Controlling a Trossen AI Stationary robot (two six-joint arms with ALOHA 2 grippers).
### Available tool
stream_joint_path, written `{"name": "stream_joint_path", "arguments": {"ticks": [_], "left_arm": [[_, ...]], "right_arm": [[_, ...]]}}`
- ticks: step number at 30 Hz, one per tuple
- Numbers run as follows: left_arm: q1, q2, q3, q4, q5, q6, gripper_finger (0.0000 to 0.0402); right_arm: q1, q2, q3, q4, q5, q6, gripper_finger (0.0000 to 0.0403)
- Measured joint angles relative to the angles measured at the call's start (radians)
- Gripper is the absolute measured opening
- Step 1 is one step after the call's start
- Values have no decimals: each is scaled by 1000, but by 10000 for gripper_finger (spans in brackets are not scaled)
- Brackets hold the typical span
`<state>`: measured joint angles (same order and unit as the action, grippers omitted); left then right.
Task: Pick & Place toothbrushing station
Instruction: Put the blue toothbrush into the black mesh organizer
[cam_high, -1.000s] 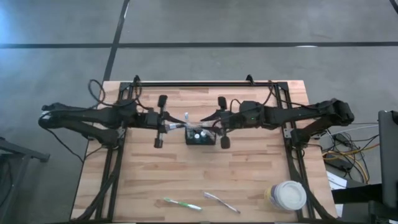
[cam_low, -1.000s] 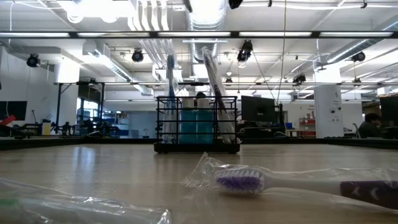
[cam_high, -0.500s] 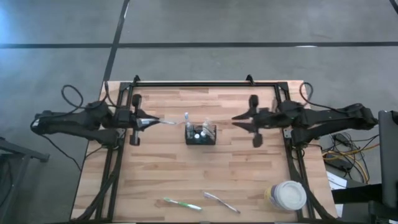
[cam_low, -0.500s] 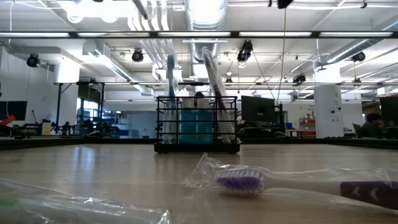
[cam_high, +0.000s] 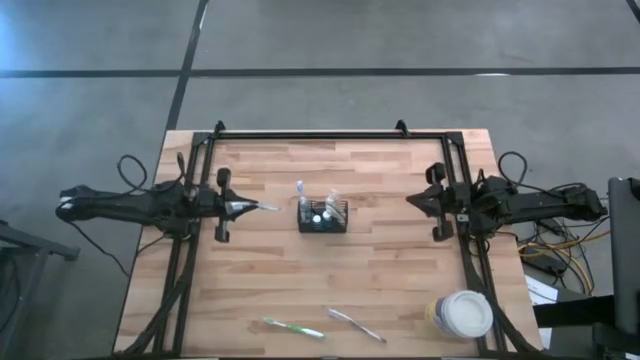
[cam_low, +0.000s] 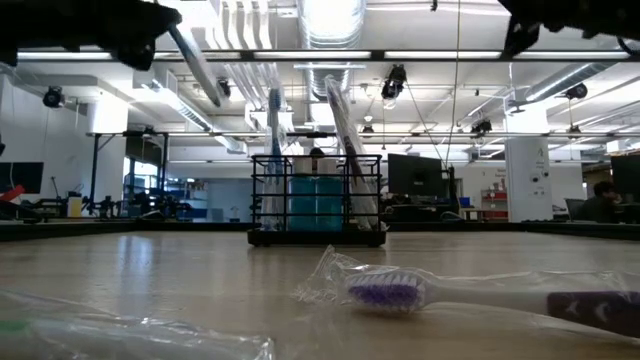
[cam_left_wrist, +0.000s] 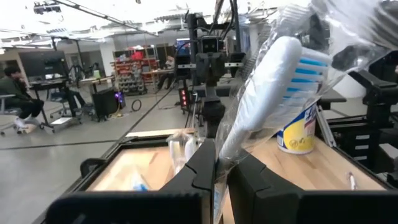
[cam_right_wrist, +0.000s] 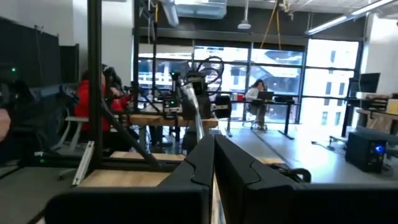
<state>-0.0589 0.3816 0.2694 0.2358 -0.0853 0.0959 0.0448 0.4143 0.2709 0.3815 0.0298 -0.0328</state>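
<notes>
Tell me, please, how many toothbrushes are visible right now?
5: two standing in the caddy, green one and purple one lying near the table's front edge, one in the left gripper. Others could be hidden.

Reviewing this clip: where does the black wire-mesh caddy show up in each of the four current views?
High view: the caddy sits mid-table, between the two arms.
Low view: the caddy stands at centre, toothbrushes upright in it.
Left wrist view: the caddy is mostly hidden behind the left gripper's fingers.
Right wrist view: not in it.
Shared landmark: the white-lidded cup, also seen in the left wrist view.
</notes>
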Motion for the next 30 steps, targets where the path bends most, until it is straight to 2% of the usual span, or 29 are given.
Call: {"name": "stream_joint_path", "arguments": {"ticks": [9,15,23,30], "left_arm": [[3,-41,-132,89,0,-2,21],[4,-91,-145,58,1,-4,21],[5,-172,-158,-17,6,-5,21],[5,-208,-161,-61,12,0,21]], "right_arm": [[0,-160,-120,49,7,12,8],[1,-218,-178,52,77,36,8],[0,-276,-240,53,109,57,8],[0,-282,-243,42,112,53,8]]}}
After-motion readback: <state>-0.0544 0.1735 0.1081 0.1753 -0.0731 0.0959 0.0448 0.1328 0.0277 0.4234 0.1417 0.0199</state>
